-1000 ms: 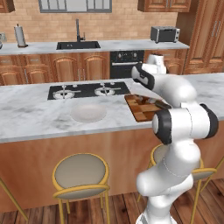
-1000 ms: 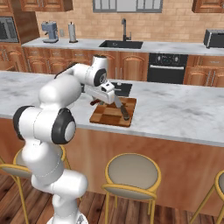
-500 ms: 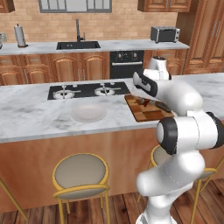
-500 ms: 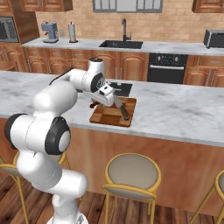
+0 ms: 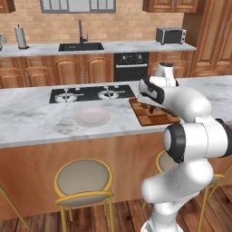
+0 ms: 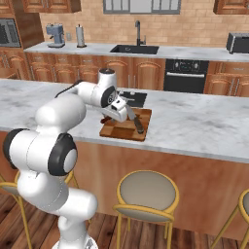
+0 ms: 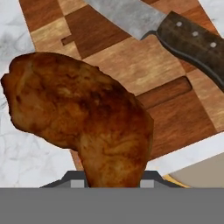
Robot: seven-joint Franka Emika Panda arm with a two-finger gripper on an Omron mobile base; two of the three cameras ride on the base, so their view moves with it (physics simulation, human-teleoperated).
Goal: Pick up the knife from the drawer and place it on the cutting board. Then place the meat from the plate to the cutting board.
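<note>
Hand view: meat bulks across centre and lower left, blocking the line down to the cutting board. Knife lies flat across the upper right of the board. Bare board between the two, centre right. Left base view: plate sits left of centre on the tabletop, open marble around it.

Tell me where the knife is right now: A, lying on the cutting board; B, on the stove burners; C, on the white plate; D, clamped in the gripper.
A. In the hand view the knife lies flat on the checkered cutting board, blade and dark handle both on the wood, while the gripper is shut on the meat instead.
</note>
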